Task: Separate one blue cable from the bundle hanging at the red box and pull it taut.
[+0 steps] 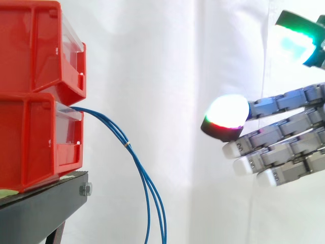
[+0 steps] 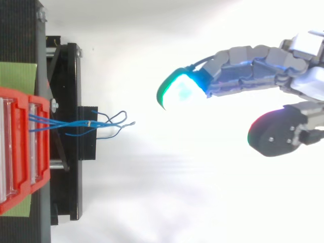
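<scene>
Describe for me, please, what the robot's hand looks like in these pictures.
The hand has fingers of grey, blocky metal links, jointed like a chain. Its fingertips are thick rounded pads on dark bases: one glows white with a red rim, another glows green and cyan, and the lower ones are plain white.

Bright, even light washes out the white curtain [image 1: 167,101]. The glowing pads on the fingers [image 1: 228,114] bloom with glare, while the black stand [image 1: 35,213] stays dark.
</scene>
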Motion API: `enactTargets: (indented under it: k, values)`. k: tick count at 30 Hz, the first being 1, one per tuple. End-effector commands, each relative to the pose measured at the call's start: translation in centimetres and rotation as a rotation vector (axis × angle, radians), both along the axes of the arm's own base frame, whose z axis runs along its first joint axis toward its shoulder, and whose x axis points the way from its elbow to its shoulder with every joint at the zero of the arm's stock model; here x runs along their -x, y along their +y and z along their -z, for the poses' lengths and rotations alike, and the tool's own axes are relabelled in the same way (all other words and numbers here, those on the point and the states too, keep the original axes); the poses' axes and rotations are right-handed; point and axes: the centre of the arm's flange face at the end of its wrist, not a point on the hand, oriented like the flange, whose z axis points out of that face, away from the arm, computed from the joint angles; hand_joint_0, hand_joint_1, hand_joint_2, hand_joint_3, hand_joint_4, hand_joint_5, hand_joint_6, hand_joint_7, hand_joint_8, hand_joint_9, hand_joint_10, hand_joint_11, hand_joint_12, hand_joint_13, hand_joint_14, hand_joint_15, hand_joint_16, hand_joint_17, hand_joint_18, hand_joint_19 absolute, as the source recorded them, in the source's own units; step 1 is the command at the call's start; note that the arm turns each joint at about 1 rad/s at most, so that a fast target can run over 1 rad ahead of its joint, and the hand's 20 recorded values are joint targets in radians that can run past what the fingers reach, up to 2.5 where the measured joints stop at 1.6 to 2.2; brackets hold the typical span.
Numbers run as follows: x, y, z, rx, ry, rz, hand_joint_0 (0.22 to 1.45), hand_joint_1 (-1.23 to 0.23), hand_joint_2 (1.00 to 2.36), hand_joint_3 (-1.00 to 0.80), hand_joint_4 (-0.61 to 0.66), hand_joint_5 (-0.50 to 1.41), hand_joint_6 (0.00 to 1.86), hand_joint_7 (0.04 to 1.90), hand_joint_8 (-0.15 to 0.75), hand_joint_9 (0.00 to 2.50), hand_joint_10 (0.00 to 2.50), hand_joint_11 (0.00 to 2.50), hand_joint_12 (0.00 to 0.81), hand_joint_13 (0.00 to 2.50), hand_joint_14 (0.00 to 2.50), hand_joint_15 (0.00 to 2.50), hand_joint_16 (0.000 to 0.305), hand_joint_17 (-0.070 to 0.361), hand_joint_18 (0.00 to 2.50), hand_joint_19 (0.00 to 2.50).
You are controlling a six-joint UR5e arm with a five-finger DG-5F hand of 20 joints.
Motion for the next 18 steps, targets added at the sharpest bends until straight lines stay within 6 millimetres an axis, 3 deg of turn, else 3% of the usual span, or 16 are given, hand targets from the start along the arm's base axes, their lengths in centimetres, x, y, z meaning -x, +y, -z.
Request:
enactTargets:
  k: [1, 6, 14, 18]
  values:
    - [-1.2, 0.1, 1.0, 0.014, 0.001, 0.011, 0.52, -0.56, 1.0, -0.5, 0.27, -0.23, 0.5, 0.7, 0.312, 0.42, 0.0, 0.0, 0.325, 0.51, 0.0, 0.09, 0.038, 0.086, 0.46, 0.18]
    - [-2.9, -0.1, 2.8, 0.017, 0.013, 0.033, 0.52, -0.56, 1.0, -0.5, 0.27, -0.23, 0.5, 0.7, 0.315, 0.42, 0.0, 0.0, 0.323, 0.52, 0.0, 0.1, 0.038, 0.085, 0.47, 0.18]
    - [-5.4, 0.0, 4.0, 0.05, -0.003, 0.044, 0.52, -0.56, 1.0, -0.5, 0.28, -0.22, 0.5, 0.71, 0.319, 0.44, 0.0, 0.0, 0.32, 0.54, 0.0, 0.11, 0.038, 0.085, 0.5, 0.19]
    - [-6.8, 0.1, 6.2, 0.057, -0.009, 0.054, 0.52, -0.56, 1.0, -0.5, 0.28, -0.22, 0.5, 0.71, 0.319, 0.44, 0.0, 0.0, 0.32, 0.54, 0.0, 0.11, 0.038, 0.085, 0.49, 0.2]
